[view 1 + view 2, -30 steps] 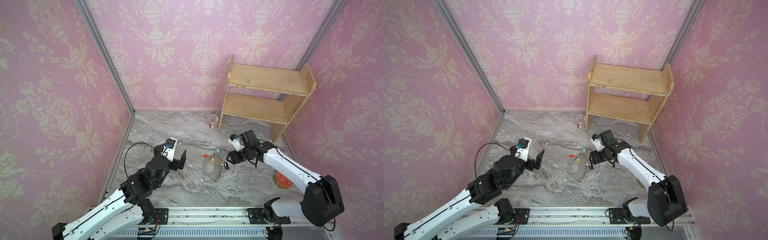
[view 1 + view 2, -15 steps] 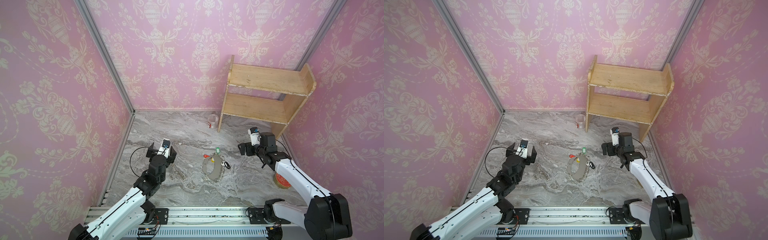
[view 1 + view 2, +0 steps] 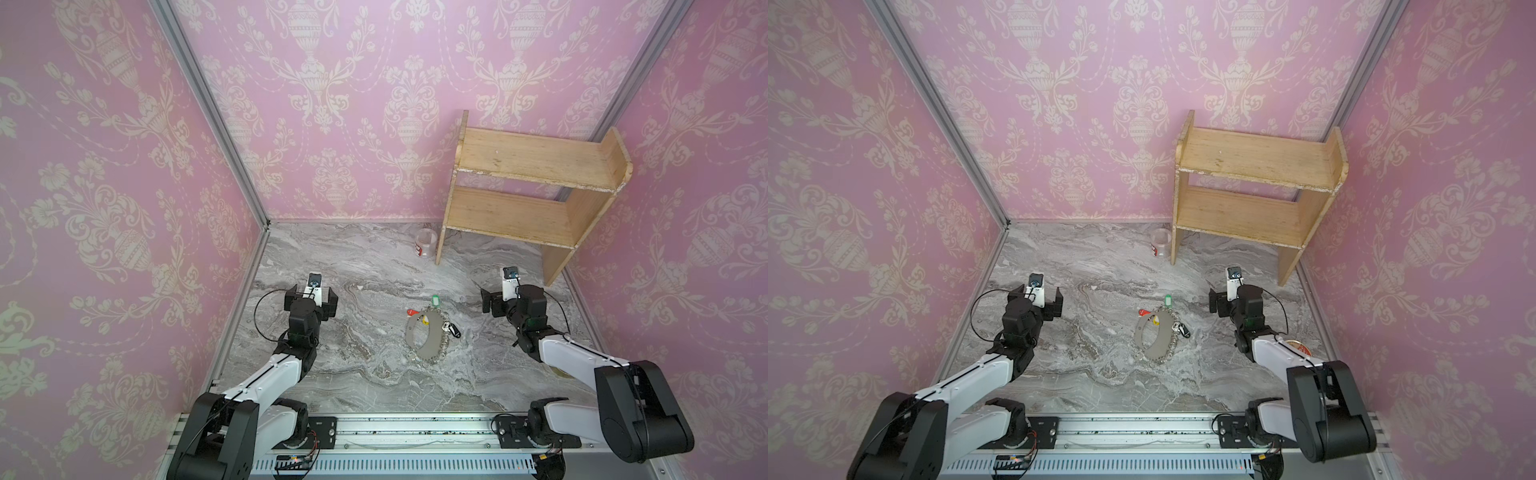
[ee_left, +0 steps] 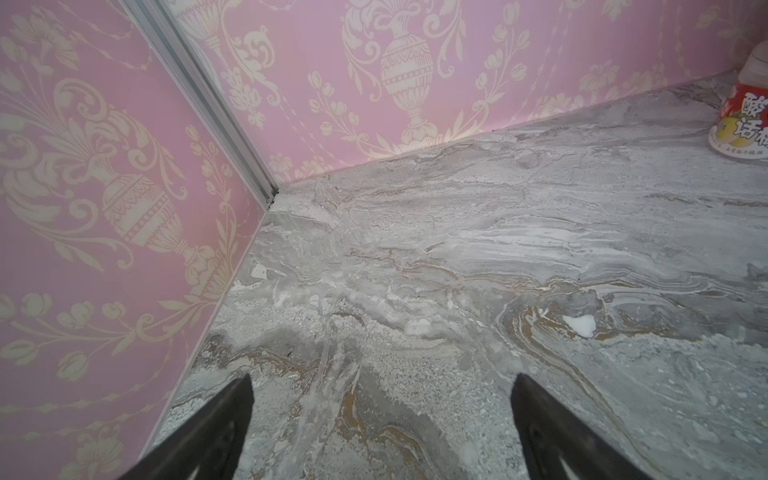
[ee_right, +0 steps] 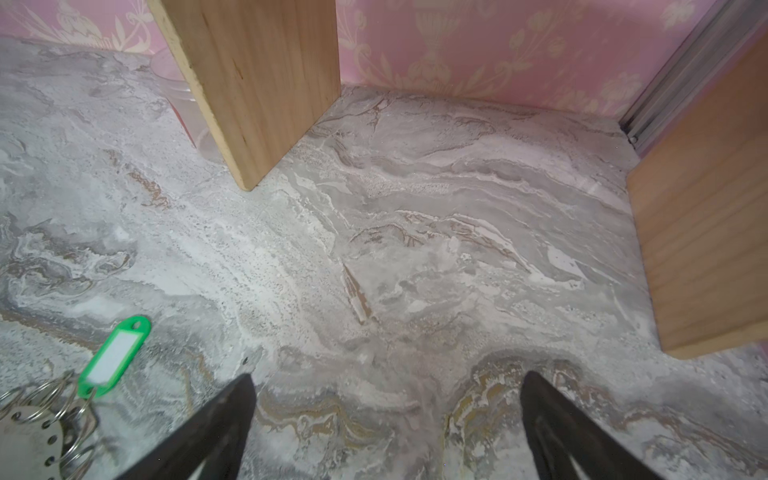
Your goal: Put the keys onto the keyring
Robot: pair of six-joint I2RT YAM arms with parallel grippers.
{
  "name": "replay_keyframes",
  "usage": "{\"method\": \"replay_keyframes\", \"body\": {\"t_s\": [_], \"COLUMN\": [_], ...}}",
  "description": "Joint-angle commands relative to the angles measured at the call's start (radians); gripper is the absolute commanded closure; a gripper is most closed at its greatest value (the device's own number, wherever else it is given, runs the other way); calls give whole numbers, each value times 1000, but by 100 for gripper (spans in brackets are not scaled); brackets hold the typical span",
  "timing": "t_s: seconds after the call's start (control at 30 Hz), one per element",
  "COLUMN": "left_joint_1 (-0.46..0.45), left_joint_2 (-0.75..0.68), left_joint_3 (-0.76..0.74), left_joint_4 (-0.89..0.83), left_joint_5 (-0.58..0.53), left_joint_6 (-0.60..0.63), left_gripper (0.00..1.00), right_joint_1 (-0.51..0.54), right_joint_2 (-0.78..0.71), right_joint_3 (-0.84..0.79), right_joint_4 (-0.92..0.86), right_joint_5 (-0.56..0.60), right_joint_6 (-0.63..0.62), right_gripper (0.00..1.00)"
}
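The keyring (image 3: 428, 338) lies mid-table in both top views, a grey strap loop (image 3: 1152, 338) edged by its silver chain. The keys cluster at its far end: green tag (image 3: 435, 300), red tag (image 3: 411, 311), yellow-white tag (image 3: 424, 319) and black fob (image 3: 455, 331). The right wrist view shows the green tag (image 5: 114, 357) joined to metal rings (image 5: 45, 399) beside the strap (image 5: 25, 440). My left gripper (image 3: 311, 301) (image 4: 382, 415) is open and empty, well left of the keyring. My right gripper (image 3: 505, 301) (image 5: 386, 415) is open and empty, to its right.
A wooden shelf (image 3: 528, 195) stands at the back right, its leg (image 5: 257, 83) ahead of my right gripper. A clear jar with a red label (image 3: 426, 244) (image 4: 744, 108) sits by that leg. A red-lidded tin (image 3: 1298, 347) shows behind my right arm. Pink walls enclose the table.
Both grippers have drawn back from the keyring, the left one leftward and the right one rightward. The right gripper has opened wider. The keyring and keys lie where they were.
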Motion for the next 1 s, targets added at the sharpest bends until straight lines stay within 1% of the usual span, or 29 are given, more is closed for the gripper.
{"method": "replay_keyframes", "body": {"t_s": [0.0, 0.03, 0.1, 0.17, 0.23, 0.43, 0.53, 0.63, 0.77, 0.97], "left_joint_1": [25, 29, 35, 37, 37, 36, 39, 49, 62, 65], "left_joint_2": [46, 75, 134, 199, 243, 375, 376, 378, 389, 390], "left_joint_3": [-7, -5, -2, 3, 5, 12, 10, 9, 10, 13], "left_joint_4": [120, 137, 174, 219, 241, 357, 363, 369, 378, 377], "left_joint_5": [59, 66, 81, 68, 86, 32, 24, 26, 22, 22], "left_joint_6": [-4, 2, 5, -10, -17, -34, -42, -54, -72, -78], "left_gripper": [2, 3, 4, 4, 4, 5, 4, 4, 4, 4], "right_joint_1": [-16, -20, -23, -26, -31, -35, -39, -44, -46, -47], "right_joint_2": [45, 64, 101, 119, 125, 141, 168, 199, 199, 201], "right_joint_3": [-49, -62, -71, -57, -57, -57, -43, -4, -1, 7], "right_joint_4": [191, 240, 282, 274, 280, 294, 291, 246, 244, 231], "right_joint_5": [-26, -34, -45, -53, -64, -81, -86, -65, -64, -30], "right_joint_6": [6, 10, 8, 9, 12, 10, 9, 25, 31, 48], "right_gripper": [0, 0, 0, 0, 0, 0, 0, 0, 0, 0]}}
